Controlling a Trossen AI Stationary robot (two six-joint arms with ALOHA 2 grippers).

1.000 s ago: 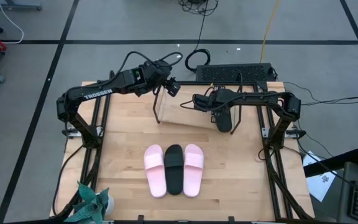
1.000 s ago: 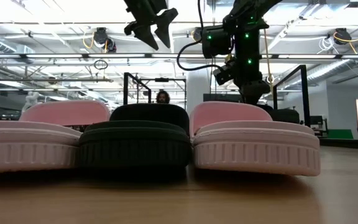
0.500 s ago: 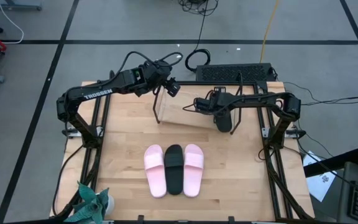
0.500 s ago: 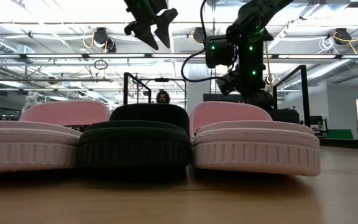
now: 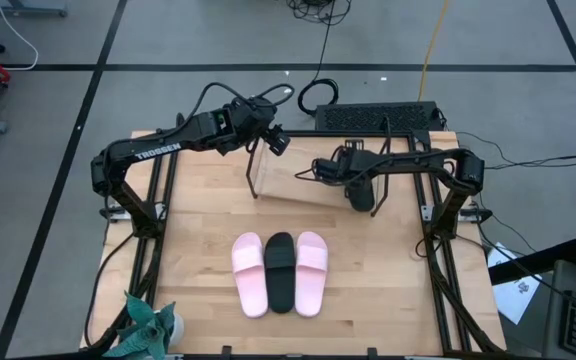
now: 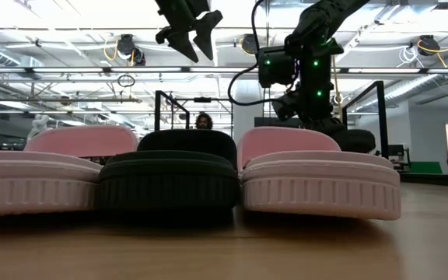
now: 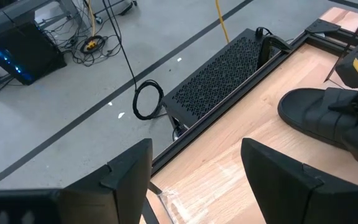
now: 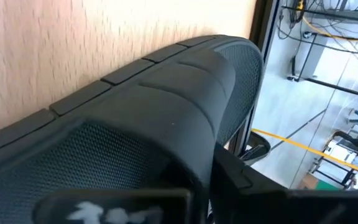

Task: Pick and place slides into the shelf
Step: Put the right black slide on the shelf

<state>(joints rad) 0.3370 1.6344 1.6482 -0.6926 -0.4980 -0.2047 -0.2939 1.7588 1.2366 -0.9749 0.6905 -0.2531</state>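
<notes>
Two pale pink slides [image 5: 248,275] [image 5: 311,262] and a black slide [image 5: 280,270] lie side by side, soles down, near the table's front middle. A second black slide [image 5: 363,195] lies on wood at the right end of the thin-rod shelf [image 5: 258,175], far on the table. My right gripper [image 5: 346,172] is down on this slide, shut on it. My left gripper [image 7: 194,180] hangs open and high over the shelf's far left corner [image 5: 273,138], touching nothing. My right gripper is shut on the far black slide at its broad strap [image 8: 166,112], coming slantwise down from the table's right. One dark finger [image 8: 247,180] shows beside the strap's edge. The gripper itself hides the other finger and the place of contact. The slide rests sole-down on the wood.
A black perforated box [image 5: 378,117] lies along the table's far edge behind the shelf. The black frame posts [image 5: 438,215] stand at the table's sides. A green-grey cloth heap [image 5: 148,325] sits at the near left corner.
My right gripper has gone a little toward the table's right edge and down onto the far black slide. The slide itself has stayed where it was.
</notes>
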